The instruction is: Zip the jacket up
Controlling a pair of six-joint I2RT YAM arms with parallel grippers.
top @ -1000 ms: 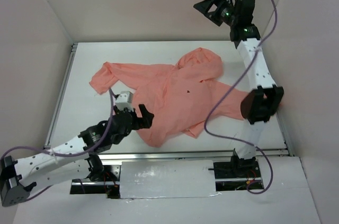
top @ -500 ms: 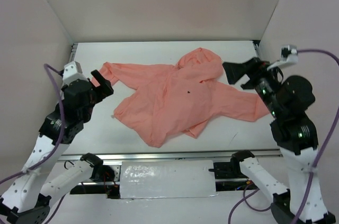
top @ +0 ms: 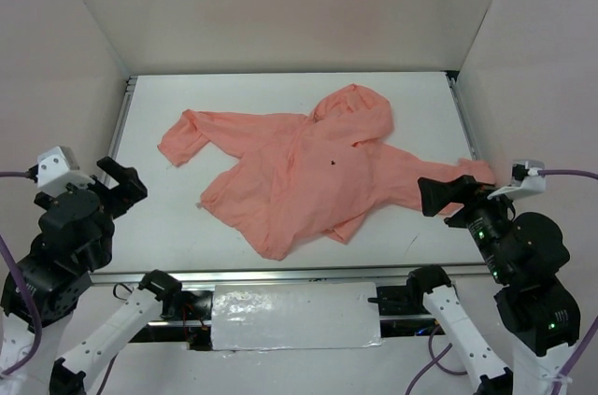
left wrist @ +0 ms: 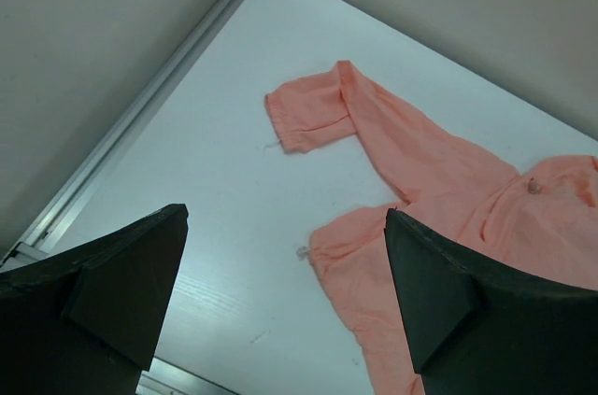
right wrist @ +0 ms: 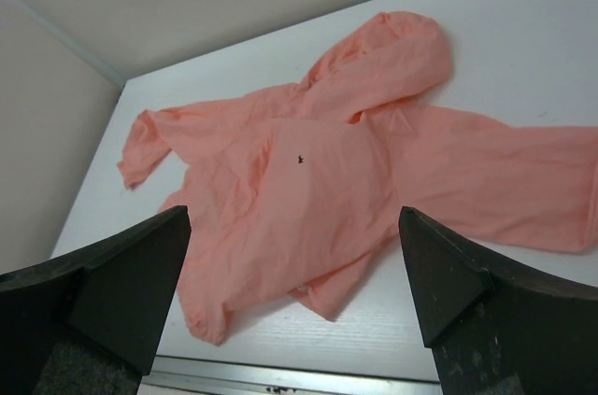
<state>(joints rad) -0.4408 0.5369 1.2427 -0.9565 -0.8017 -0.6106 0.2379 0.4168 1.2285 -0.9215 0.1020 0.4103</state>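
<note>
The salmon-pink hooded jacket (top: 299, 171) lies flat and rumpled on the white table (top: 234, 96), with the hood toward the back and the sleeves spread left and right. A small dark mark (top: 334, 163) shows on its front. My left gripper (top: 120, 182) is open and empty, raised at the near left, apart from the jacket. My right gripper (top: 441, 195) is open and empty, raised at the near right by the right sleeve. The left wrist view shows the left sleeve (left wrist: 322, 115) beyond the open gripper (left wrist: 285, 218). The right wrist view shows the whole jacket (right wrist: 327, 134) below the open gripper (right wrist: 294, 213).
Beige walls (top: 280, 3) enclose the table on three sides. Metal rails run along the left edge (top: 118, 124), the right edge (top: 467, 124) and the near edge (top: 308, 273). A silvery plate (top: 294, 316) lies between the arm bases.
The left arm has moved up and out to the left, and the right arm has pulled back toward the near edge. The left gripper left the left sleeve area and the right came from beyond the hood to the right sleeve. The jacket has not moved.
</note>
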